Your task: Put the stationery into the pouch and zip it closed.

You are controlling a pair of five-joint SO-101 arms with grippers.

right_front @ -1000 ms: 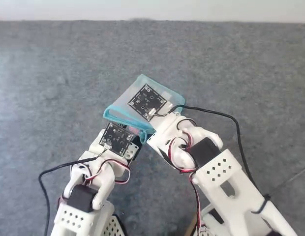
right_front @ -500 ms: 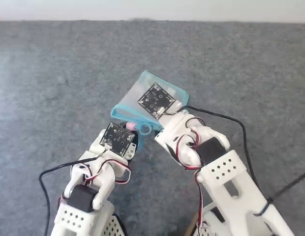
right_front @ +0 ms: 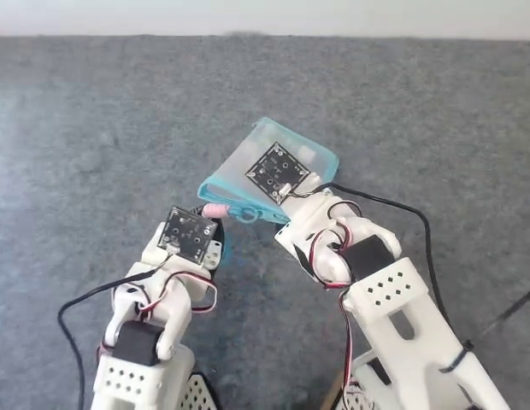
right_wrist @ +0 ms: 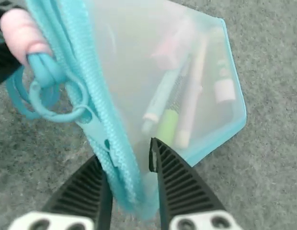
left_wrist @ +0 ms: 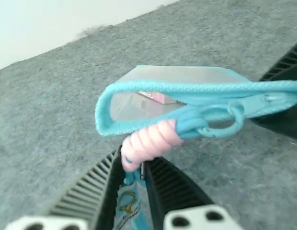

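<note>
Two white plastic arms (right_front: pixel 393 299) with black motors (right_front: pixel 361 259) — red and black cables (right_front: pixel 309 254) loop along them. Each wrist has a square black board (right_front: pixel 273 171); the fingers (right_wrist: pixel 179 191) are black and ribbed.

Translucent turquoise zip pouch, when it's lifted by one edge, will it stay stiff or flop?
Probably floppy: the translucent turquoise zip pouch bows open along its zip edge. Likely light, with just a few pens visible through its wall. They may slide and shift its balance.
</note>
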